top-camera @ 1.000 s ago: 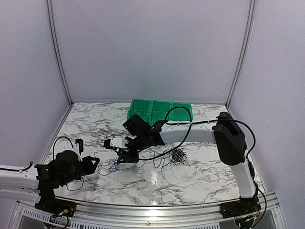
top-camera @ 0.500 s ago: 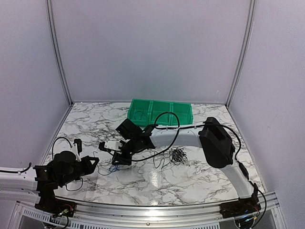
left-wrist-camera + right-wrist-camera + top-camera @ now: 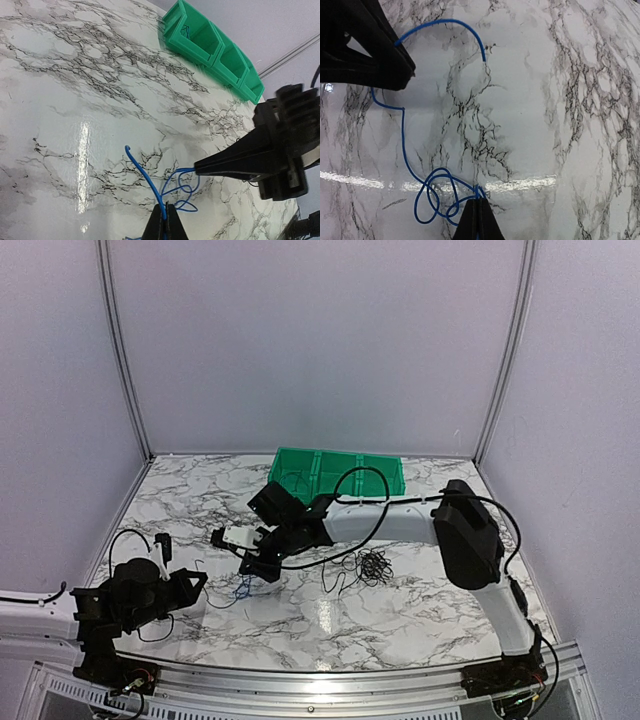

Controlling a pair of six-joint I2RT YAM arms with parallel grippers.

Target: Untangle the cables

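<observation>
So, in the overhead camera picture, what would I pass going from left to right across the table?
left gripper → blue cable → right gripper → black cable clump

Bright, even overhead light with faint, soft shadows. Walls [image 3: 300,340] carry a lilac cast. The glossy table [image 3: 420,615] throws a white glare patch front-centre, and streaks in both wrist views. Top view soft and grainy. The blue cable [image 3: 404,150] reads crisp up close.
</observation>
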